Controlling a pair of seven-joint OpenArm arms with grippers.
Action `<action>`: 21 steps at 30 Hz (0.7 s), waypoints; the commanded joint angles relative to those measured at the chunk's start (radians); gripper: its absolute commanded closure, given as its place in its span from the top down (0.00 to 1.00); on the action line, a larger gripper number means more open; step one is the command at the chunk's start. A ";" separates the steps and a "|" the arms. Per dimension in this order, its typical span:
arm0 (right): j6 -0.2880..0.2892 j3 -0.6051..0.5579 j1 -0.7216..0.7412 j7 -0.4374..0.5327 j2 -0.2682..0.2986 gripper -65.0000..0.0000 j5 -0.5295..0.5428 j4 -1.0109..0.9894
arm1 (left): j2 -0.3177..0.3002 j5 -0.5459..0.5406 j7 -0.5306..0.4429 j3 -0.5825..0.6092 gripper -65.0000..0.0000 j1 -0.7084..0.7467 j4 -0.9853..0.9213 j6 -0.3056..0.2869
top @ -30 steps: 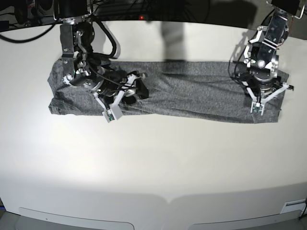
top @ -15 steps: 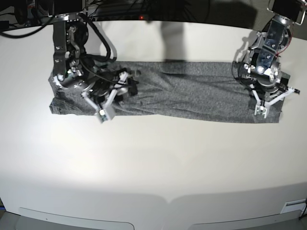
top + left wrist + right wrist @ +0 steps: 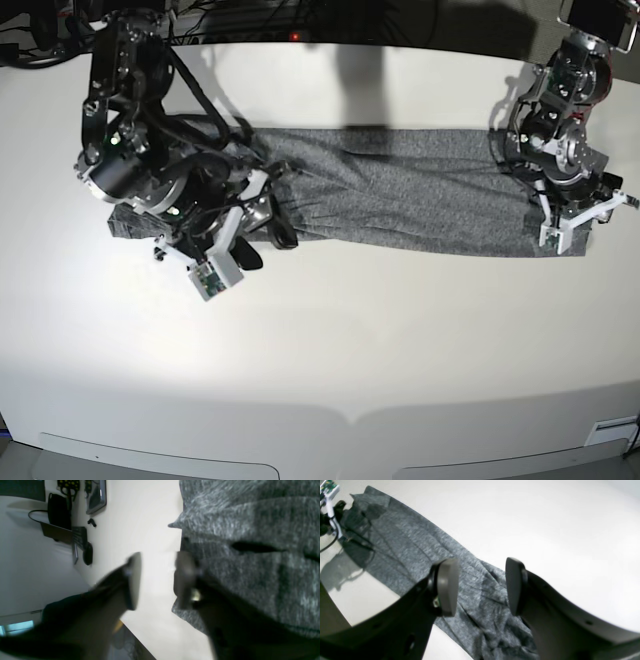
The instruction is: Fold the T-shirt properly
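The heather-grey T-shirt (image 3: 420,195) lies as a long folded band across the back half of the table, creased at its left end. At the left of the base view, my right gripper (image 3: 265,243) hangs over the shirt's front left edge. In the right wrist view this gripper (image 3: 481,587) is open, with nothing between its fingers and the T-shirt (image 3: 420,552) below. My left gripper (image 3: 588,208) is at the band's right end. In the left wrist view it (image 3: 157,580) is open, straddling the edge of the T-shirt (image 3: 250,555); bare table shows in the gap.
The white table (image 3: 320,350) stretches wide in front of the shirt. Cables (image 3: 230,15) and dark gear line the back edge. A keyboard and mouse (image 3: 86,552) lie beyond the shirt's right end, near a table edge.
The right arm has lifted and swung toward the front, off the shirt's left part, staying open. The left gripper has opened at the shirt's right end.
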 commanded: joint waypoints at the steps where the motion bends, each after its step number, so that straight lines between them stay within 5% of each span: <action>1: 0.003 0.002 0.014 0.019 0.003 0.47 0.009 0.026 | -0.014 0.018 -0.005 -0.007 0.53 -0.013 0.015 0.014; 3: 0.003 0.002 0.014 0.014 0.003 0.47 0.009 0.031 | -0.014 0.016 -0.005 -0.007 0.71 -0.014 0.015 0.014; 10: 0.003 0.002 0.014 0.012 0.003 0.47 0.008 0.031 | -0.014 0.079 0.000 -0.007 0.70 -0.013 0.015 0.015; 18: 0.003 0.002 0.014 0.008 0.003 0.47 0.005 0.031 | -0.014 0.280 -0.001 -0.007 0.70 -0.014 0.015 0.017; 21: 0.003 0.002 0.014 0.001 0.003 0.47 0.005 0.031 | -0.014 0.347 0.005 -0.007 0.70 -0.013 0.015 0.095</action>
